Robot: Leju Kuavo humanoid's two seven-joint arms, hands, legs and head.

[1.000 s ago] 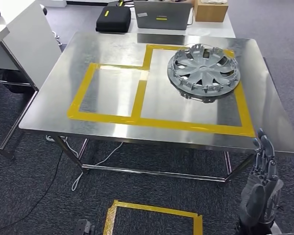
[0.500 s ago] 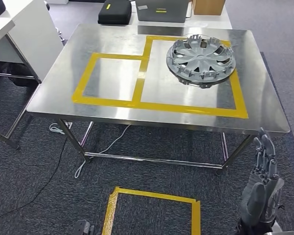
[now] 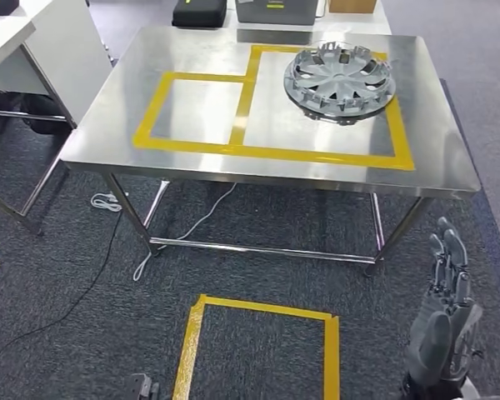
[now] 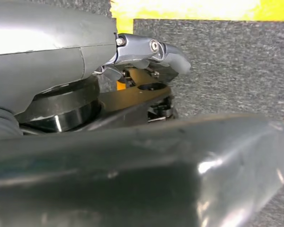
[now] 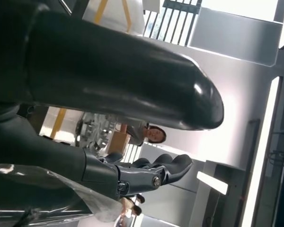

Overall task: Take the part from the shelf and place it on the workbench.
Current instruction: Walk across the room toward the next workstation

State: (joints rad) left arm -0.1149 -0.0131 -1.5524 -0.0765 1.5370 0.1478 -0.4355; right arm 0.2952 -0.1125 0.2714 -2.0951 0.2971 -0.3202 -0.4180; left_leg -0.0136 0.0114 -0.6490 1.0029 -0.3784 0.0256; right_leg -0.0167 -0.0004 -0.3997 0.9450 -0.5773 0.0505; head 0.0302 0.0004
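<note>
The part (image 3: 340, 82), a grey wheel cover, lay at two o'clock on the workbench (image 3: 191, 167) as the empty right hand (image 3: 444, 321), fingers loosely extended, hung low; backing off squarely looked wisest.

The head view looks forward and down from high on the robot, taking in the steel workbench (image 3: 172, 158) ahead and the grey carpet (image 3: 58, 283) nearer it. The left wrist view sits very close behind the left hand (image 4: 147, 52), facing down at carpet and yellow floor tape (image 4: 190, 9), which the head view shares. The right wrist view, close behind the right hand (image 5: 158, 172), faces upward toward walls and ceiling lights.
</note>
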